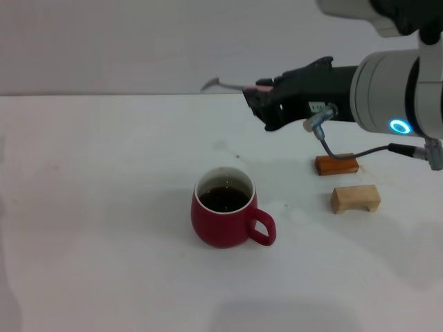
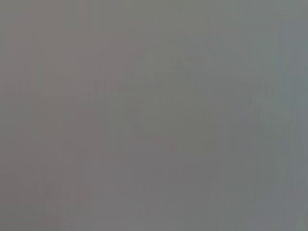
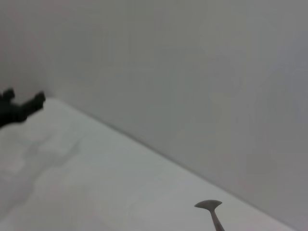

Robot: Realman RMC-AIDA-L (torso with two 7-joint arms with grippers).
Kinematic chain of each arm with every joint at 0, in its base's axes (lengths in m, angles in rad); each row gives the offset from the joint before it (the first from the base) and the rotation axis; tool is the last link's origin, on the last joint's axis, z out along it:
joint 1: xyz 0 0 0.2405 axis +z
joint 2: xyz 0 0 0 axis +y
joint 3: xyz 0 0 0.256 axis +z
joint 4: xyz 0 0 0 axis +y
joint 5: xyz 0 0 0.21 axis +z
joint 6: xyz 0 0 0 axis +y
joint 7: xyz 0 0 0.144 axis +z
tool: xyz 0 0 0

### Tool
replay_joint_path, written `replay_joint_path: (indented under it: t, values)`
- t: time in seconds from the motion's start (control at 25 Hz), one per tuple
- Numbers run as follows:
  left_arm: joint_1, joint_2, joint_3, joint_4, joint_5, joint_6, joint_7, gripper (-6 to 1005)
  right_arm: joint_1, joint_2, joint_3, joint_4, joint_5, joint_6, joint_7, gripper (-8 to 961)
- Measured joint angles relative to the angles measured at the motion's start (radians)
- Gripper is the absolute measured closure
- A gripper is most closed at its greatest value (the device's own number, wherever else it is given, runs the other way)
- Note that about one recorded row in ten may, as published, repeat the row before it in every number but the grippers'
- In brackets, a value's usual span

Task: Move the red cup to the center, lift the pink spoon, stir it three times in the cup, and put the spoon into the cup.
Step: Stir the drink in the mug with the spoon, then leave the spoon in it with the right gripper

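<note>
The red cup [image 1: 225, 209] stands near the middle of the white table [image 1: 104, 207], handle toward the right, with dark liquid inside. My right gripper [image 1: 259, 93] hangs high above the table, behind and to the right of the cup, shut on the pink spoon [image 1: 228, 86]. The spoon lies roughly level, its grey bowl sticking out to the left of the fingers. The right wrist view shows the spoon's bowl [image 3: 209, 206] and neck over the table. My left gripper appears in neither the head view nor the left wrist view, which is a blank grey.
Two wooden blocks lie right of the cup: a reddish-brown one [image 1: 336, 164] and a pale arched one [image 1: 356, 198] nearer the front. A dark object [image 3: 19, 108] shows far off at the table's edge in the right wrist view.
</note>
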Motion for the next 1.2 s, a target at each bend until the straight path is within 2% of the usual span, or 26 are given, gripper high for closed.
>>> replay_joint_path:
  t: [0.12, 0.28, 0.44, 0.84, 1.2]
  values:
    - [0.002, -0.001, 0.0, 0.002, -0.001, 0.0, 0.0, 155, 0.061, -0.001, 0.031, -0.006, 0.001, 0.116, -0.014, 804]
    - [0.004, -0.003, 0.0, 0.002, -0.002, -0.001, 0.0, 155, 0.1, 0.0, 0.062, -0.01, 0.015, 0.188, -0.035, 804]
    - [0.005, -0.004, 0.0, 0.002, -0.002, -0.001, 0.0, 154, 0.151, 0.0, 0.133, -0.062, 0.101, 0.271, -0.091, 803]
    - [0.006, -0.006, 0.0, 0.002, -0.003, -0.001, 0.0, 153, 0.238, 0.0, 0.167, -0.181, 0.17, 0.327, -0.16, 804]
    - [0.001, -0.009, 0.0, 0.002, -0.003, -0.001, -0.009, 155, 0.314, -0.001, 0.271, -0.306, 0.222, 0.38, -0.26, 804]
